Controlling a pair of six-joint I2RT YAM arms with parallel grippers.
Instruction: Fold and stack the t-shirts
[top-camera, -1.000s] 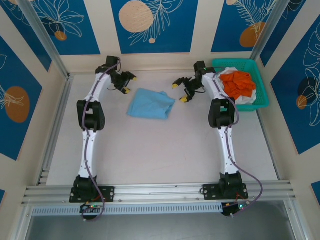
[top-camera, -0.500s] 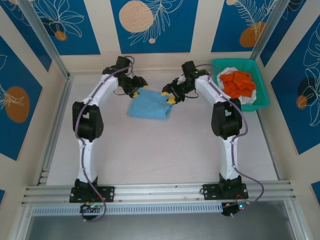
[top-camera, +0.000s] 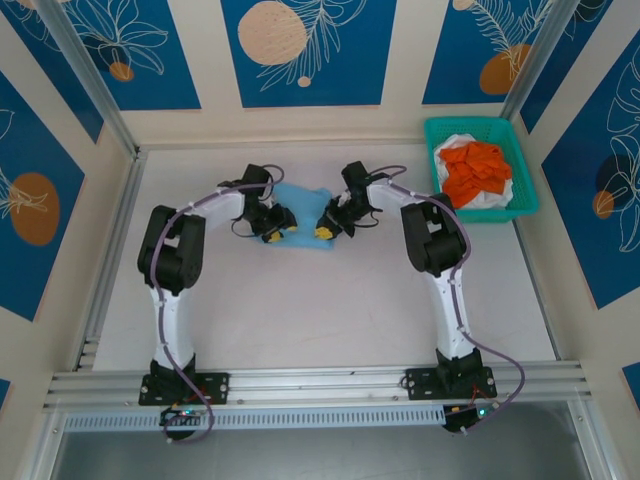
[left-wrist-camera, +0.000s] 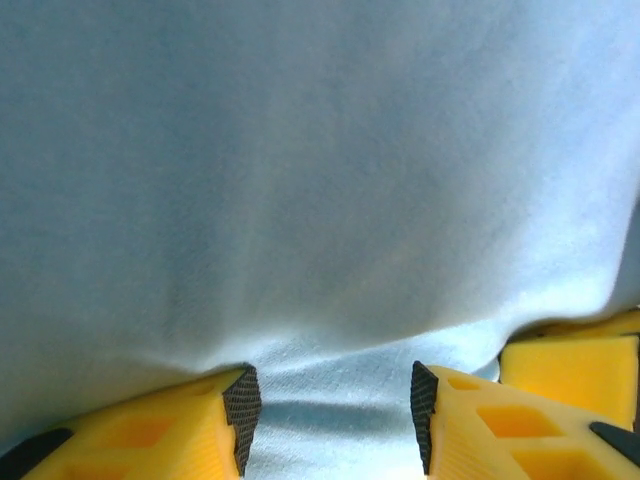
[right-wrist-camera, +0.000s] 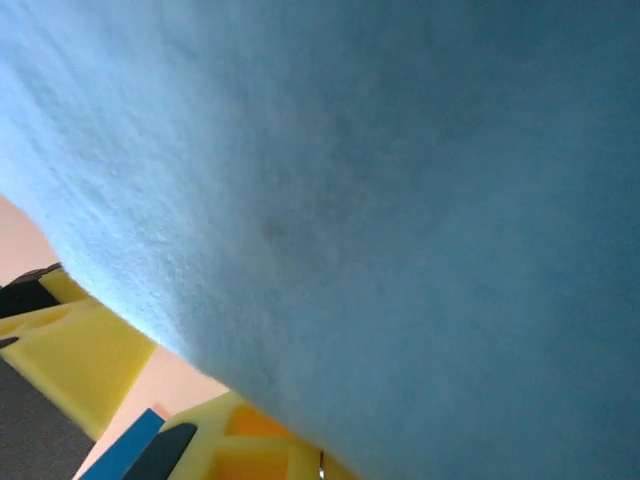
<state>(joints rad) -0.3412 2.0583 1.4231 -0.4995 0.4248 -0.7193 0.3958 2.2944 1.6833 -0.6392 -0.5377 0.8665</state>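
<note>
On the worktop (top-camera: 300, 300), the right fingers (right-wrist-camera: 70, 360) are clenched on the blue shirt (top-camera: 300, 198), while the left fingers (left-wrist-camera: 170, 435) stand apart around its cloth.

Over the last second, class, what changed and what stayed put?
Both arms swung in from the far edge onto the light blue t-shirt: the right gripper shut on it, the left gripper straddles it, open. The orange t-shirt and white t-shirt stayed in the basket.

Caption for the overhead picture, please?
Left gripper and right gripper on a light blue t-shirt; orange t-shirt in teal basket.
</note>
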